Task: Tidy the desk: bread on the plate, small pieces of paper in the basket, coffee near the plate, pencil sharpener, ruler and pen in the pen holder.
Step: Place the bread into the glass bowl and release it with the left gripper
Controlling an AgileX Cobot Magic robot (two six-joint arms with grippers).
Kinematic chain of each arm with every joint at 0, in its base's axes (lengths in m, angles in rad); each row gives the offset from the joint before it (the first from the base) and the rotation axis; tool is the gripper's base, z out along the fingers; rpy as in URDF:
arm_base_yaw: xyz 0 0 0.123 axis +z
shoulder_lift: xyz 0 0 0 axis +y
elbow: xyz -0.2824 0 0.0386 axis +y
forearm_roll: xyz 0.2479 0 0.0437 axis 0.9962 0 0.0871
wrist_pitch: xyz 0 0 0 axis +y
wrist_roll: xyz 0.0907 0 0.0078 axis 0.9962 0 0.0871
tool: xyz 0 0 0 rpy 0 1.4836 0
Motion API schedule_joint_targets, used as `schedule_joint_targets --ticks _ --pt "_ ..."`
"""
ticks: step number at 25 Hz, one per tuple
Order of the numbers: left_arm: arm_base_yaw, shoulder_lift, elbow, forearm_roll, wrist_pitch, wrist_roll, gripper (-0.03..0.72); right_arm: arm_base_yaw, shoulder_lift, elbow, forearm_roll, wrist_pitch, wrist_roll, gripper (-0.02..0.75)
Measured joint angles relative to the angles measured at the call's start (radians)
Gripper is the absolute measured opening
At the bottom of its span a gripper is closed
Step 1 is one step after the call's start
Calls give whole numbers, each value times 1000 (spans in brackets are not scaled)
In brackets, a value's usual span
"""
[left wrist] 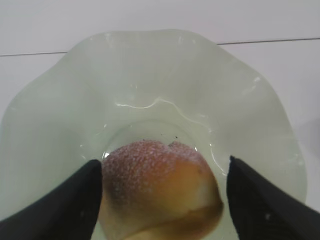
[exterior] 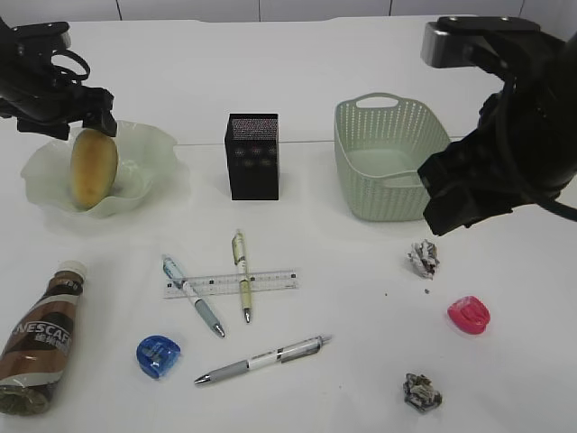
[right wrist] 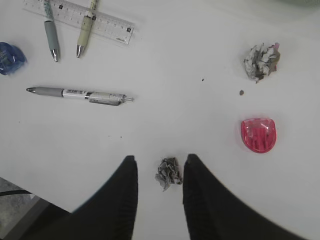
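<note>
Bread step about done: golden bread roll [exterior: 94, 168] sits in the pale green wavy glass plate [exterior: 153, 144], left gripper [left wrist: 162, 192] spread wide either side of it, gripping nothing as far as I can tell. Everything else remains. Mint plastic basket [exterior: 361, 135] looks empty; black mesh pen holder [exterior: 252, 155], contents hidden. Coffee bottle [exterior: 45, 336] lies well apart from the plate. Ruler [exterior: 270, 280], three pens, blue sharpener [exterior: 158, 354], pink sharpener [exterior: 469, 315], two paper wads lie loose. Right gripper [right wrist: 159, 170] part open above grey paper wad [right wrist: 169, 172], holding nothing.
</note>
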Motion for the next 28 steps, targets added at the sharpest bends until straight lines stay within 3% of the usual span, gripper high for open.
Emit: schedule_joint_targets --ticks 3,9,12,15,18,23,28 --pt "0 0 0 0 0 2 629 0 0 0 0 0 11 295" --pt "0 -9 -17 0 45 2 633 0 0 0 -28 0 41 344" --pt "0 -47 -72 3 144 2 614 0 0 0 -109 0 163 375" --pt "0 -86 -128 7 266 2 595 0 7 0 -193 6 259 454" --pt "-2 -109 -173 9 398 -8 587 0 54 0 -216 20 294 504" --pt "-2 -122 -214 10 597 -23 585 0 157 0 -220 -18 304 517" --pt "-2 -129 -223 10 629 -26 584 0 243 0 -234 -128 307 520"
